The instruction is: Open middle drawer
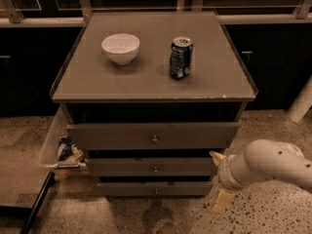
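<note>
Grey middle drawer [122, 167], 1 round knob [155, 169] | gripper [218, 177] just right | fingers [222, 199] spread, empty

One claw [219, 177], low right; left of it three grey drawers [112, 136], middle drawer [122, 167] included; up-left one white bowl [120, 48], one soda can [181, 58].

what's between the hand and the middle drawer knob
Nothing: in the camera view the white two-finger hand sits open off the right end of the grey flat-fronted middle drawer, with only its bare front up to the round metal knob.
</note>
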Controlling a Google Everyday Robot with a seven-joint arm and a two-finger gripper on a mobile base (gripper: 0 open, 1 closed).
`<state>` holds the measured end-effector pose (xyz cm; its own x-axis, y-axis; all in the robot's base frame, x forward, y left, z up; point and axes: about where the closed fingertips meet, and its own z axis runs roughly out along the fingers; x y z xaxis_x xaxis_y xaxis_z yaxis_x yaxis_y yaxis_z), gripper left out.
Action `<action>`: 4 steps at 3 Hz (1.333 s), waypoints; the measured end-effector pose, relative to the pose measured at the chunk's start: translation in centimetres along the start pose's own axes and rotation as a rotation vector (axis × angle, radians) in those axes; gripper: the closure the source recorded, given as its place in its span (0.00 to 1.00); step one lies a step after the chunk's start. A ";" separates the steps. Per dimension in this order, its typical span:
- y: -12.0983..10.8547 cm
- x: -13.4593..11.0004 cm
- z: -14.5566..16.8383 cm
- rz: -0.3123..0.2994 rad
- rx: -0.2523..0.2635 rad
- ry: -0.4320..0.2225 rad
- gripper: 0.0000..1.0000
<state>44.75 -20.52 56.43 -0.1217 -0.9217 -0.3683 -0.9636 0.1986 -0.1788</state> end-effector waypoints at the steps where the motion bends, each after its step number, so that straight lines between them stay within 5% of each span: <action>1: -0.1 0.6 3.5 -0.039 0.040 -0.052 0.00; 2: -1.5 1.2 8.2 -0.103 0.103 -0.143 0.00; 4: -1.9 1.3 9.9 -0.083 0.093 -0.153 0.00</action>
<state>48.80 -18.75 47.24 0.0014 -0.8759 -0.4824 -0.9420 0.1608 -0.2947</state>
